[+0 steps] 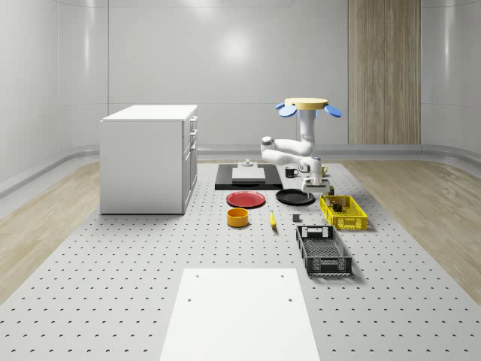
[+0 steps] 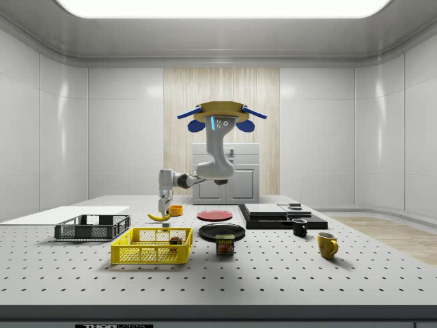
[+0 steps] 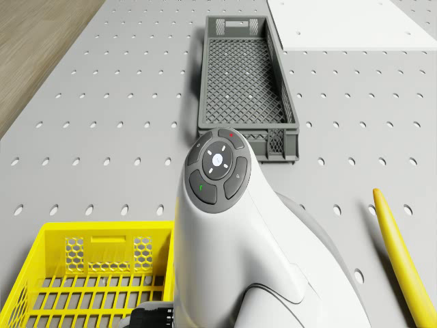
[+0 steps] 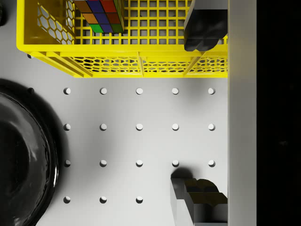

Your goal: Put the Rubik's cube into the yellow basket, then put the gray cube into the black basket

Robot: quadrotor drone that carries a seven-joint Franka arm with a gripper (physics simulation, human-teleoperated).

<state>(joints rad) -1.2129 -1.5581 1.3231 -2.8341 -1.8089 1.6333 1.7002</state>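
The Rubik's cube [image 4: 99, 15] already sits inside the yellow basket [image 4: 122, 63], against the wall on the side toward the black plate [image 4: 23, 155], so the first half of the task looks done. The gray cube [image 1: 297, 219] lies on the counter [image 1: 135, 271] just beside the yellow basket, on the side toward the black basket [image 1: 323, 250], between the banana [image 1: 272, 219] and the two baskets.

The claw [image 4: 203, 113] hangs wide open and empty over bare counter just outside the yellow basket's wall, beside the black plate. One fingertip [image 4: 204, 30] reaches over the basket's rim; the other fingertip [image 4: 202, 200] is over the counter. The Rubik's cube is clear of both, off to one side.

The drone [image 2: 220, 115] hovers above the counter next to the yellow basket, with the arm [image 2: 205, 171] bent down toward the baskets.

The step in hand is, I judge, to go for the gray cube. To do it well, the claw should lift clear of the yellow basket's rim first so the near finger does not catch the wall, then cross to the gray cube and come straight down with the fingers astride it. The cube looks small and low, so a centred, square approach matters; a skewed closing could push it toward the banana.
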